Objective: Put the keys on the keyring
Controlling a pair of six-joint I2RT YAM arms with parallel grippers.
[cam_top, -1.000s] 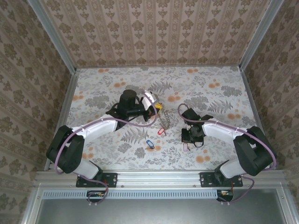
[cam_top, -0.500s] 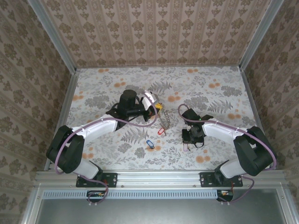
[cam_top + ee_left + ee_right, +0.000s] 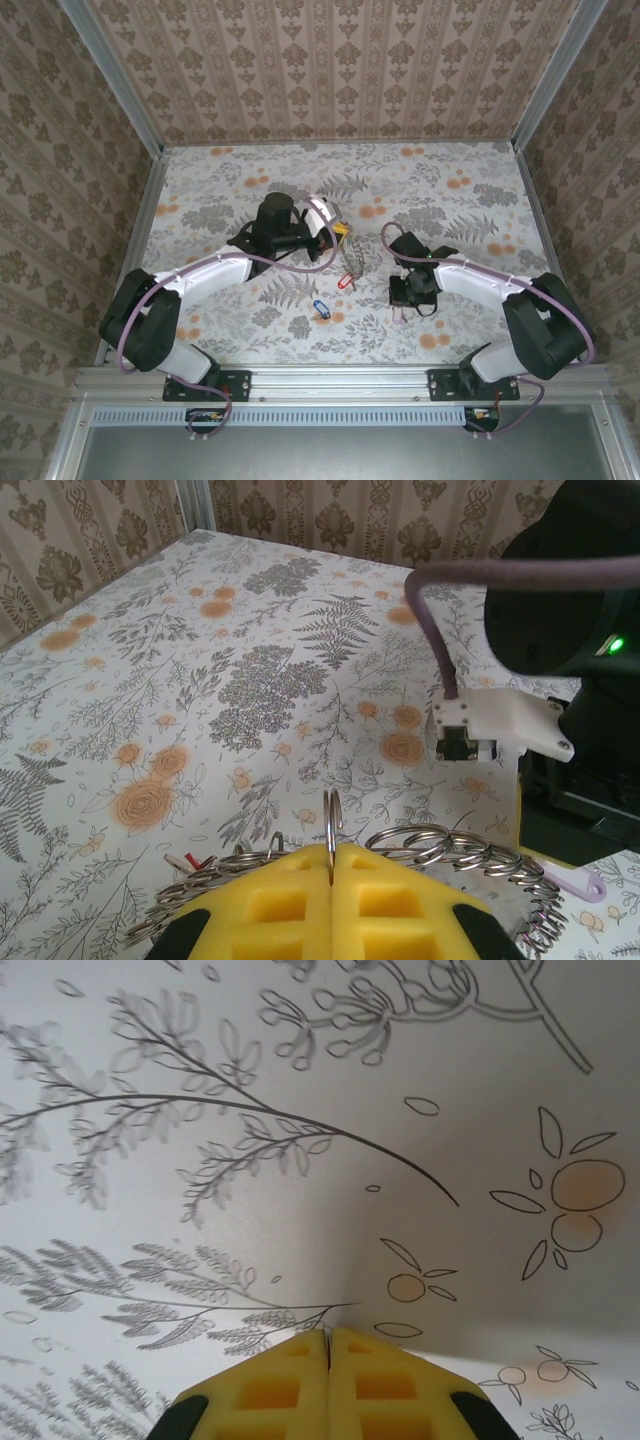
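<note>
Looking round the booth now: the surface wears a pale floral print, grey ferns and leafy sprigs with orange blossoms dotted across it. Three papered walls close it in. The back wall is beige-brown damask in vertical stripes, and the left wall and right wall carry a matching brown motif. A silvery left post and right post mark the far corners. Along the near edge runs an aluminium rail, then a slotted strip, then a flat grey panel. The light is soft and even.
</note>
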